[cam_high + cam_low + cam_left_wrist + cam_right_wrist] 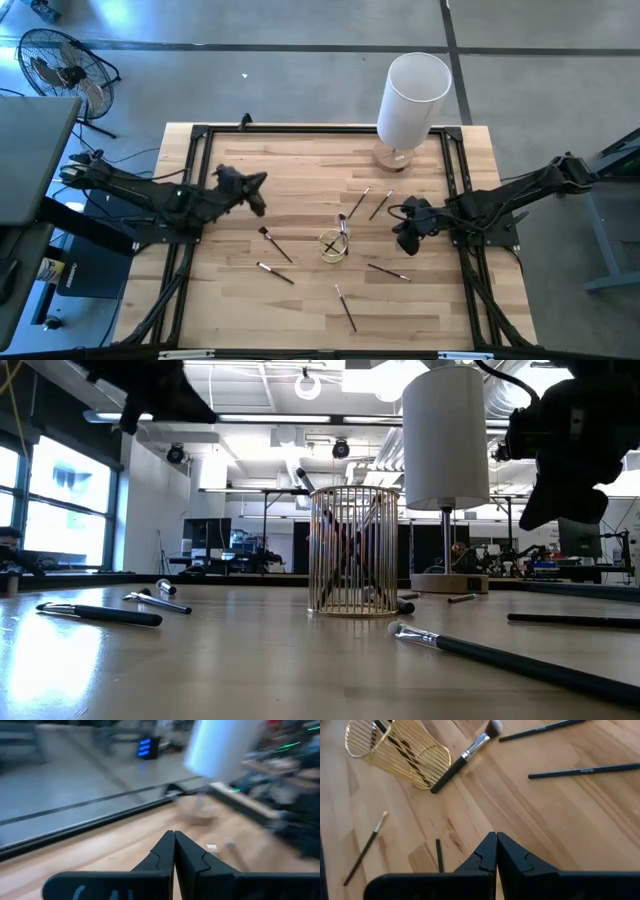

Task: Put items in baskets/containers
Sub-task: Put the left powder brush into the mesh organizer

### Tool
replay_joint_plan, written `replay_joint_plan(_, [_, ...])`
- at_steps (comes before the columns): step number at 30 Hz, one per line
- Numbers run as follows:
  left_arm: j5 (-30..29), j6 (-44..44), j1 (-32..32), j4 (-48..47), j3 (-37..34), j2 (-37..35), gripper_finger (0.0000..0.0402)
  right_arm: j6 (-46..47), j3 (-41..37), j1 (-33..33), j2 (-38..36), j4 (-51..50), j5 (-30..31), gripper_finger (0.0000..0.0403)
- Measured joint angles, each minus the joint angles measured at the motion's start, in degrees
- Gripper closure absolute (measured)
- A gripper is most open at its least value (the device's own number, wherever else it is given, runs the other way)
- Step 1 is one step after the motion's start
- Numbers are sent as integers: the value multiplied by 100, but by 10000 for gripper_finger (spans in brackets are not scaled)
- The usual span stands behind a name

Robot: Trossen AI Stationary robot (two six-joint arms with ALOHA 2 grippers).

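Note:
The container is a small round cup of thin gold wires [333, 244], standing upright mid-table [352, 550] with a few dark brushes inside. Several thin brushes lie flat around it: two to its left [275, 243] [275, 272], one nearer [345, 306], one to its right [388, 271], two beyond it [358, 201] [380, 205]. A silver-ferruled brush [465, 755] lies by the cup's base. My left gripper [258, 195] [174, 837] is shut, raised left of the cup. My right gripper [405, 238] [496, 837] is shut, above the table right of the cup.
A tall white cylinder on a round wooden base [415, 95] stands at the table's far edge, beyond the cup. Black frame rails [190, 190] run along the table's left, right and far sides. Bare wood [430, 320] lies toward the near edge.

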Motion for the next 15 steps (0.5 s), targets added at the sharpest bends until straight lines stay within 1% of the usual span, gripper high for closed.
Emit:
replay_joint_plan(1, [37,-252,184,-546,256,116,402,36,-2,2,0,-10,15,401])
replay_joint_plan(3, [311,-733,630,-1600,788,326,402,66,-4,2,0,15,92,400])
replay_joint_plan(7, [1170,-1497,1681,-3251,1635,733,401,66,-4,-2,0,11,231,399])
replay_joint_plan(10, [2003,-1635,2474,-3782,1974,1047,397,66,-4,-7,0,3,357,401])
replay_joint_plan(15, [3522,-1926,3734,-3970,2022,1444,370,66,-2,-11,0,1,554,399])
